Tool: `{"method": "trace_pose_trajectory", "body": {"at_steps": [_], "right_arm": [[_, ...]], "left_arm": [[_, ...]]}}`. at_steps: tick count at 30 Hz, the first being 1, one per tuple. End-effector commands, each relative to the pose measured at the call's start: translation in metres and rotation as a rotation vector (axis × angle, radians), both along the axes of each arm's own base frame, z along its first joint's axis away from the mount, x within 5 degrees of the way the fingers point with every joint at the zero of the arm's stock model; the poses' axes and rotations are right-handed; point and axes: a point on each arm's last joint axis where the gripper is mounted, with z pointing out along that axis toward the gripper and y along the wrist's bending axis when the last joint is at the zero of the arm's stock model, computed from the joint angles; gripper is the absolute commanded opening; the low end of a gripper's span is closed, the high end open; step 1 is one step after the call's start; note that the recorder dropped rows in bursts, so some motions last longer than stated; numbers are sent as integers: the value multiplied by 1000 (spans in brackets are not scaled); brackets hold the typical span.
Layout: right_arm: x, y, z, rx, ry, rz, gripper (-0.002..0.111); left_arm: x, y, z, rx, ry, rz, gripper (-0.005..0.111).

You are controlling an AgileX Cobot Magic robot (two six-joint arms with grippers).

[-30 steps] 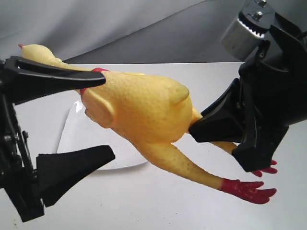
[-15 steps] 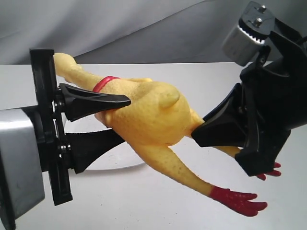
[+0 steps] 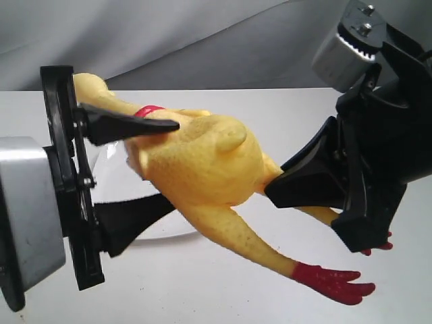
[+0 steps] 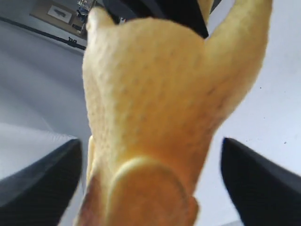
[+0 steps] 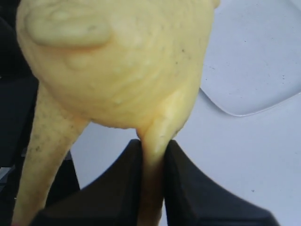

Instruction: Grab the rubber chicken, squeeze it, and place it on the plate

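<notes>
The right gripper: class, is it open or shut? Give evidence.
Shut. The right gripper clamps a leg of the rubber chicken, with no gap on either side in the right wrist view.

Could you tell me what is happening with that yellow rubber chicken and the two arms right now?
The right gripper is clamped on one leg of the rubber chicken and holds it in the air above the table. The left gripper straddles the chicken's body with its fingers apart, a gap showing on each side in the left wrist view. The plate lies on the table beneath; the chicken is not yet on it.
</notes>
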Motion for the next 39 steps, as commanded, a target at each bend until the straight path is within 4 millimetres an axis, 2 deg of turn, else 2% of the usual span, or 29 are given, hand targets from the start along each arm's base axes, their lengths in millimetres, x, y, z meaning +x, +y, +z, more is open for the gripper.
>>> {"method": "trace_pose_trajectory", "body": {"at_steps": [1, 15, 17, 19, 21, 22, 24, 31, 34, 37, 39], "right_arm": [[-4, 2, 6, 48, 4, 16, 0], [-1, 1, 5, 30, -18, -3, 0], [0, 1, 5, 27, -27, -18, 0], [3, -1, 5, 13, -31, -63, 0], [7, -4, 3, -11, -37, -110, 0], [7, -4, 3, -19, -41, -115, 0], [7, -4, 3, -17, -36, -114, 0], [7, -4, 3, -17, -36, -113, 0], [7, -4, 3, -17, -36, -113, 0], [7, -4, 3, -17, -36, -113, 0], [7, -4, 3, -17, -36, -113, 0]], "left_arm": [[3, 0, 3, -85, 62, 49, 103], [0, -3, 5, -136, 88, 8, 101], [-3, -5, 7, -156, 82, -27, 96], [-4, -6, 8, -164, 80, -41, 82], [-4, -6, 8, -153, 76, -44, 57], [-5, -6, 6, -120, 63, -54, 33], [-7, -6, 2, -54, 41, -85, 1], [-3, -3, -1, -51, 90, -24, 0], [-3, -3, -1, -56, 93, -21, 5], [-3, -3, -1, -89, 141, -8, 21], [-3, -3, -1, -89, 141, -8, 41]]}}
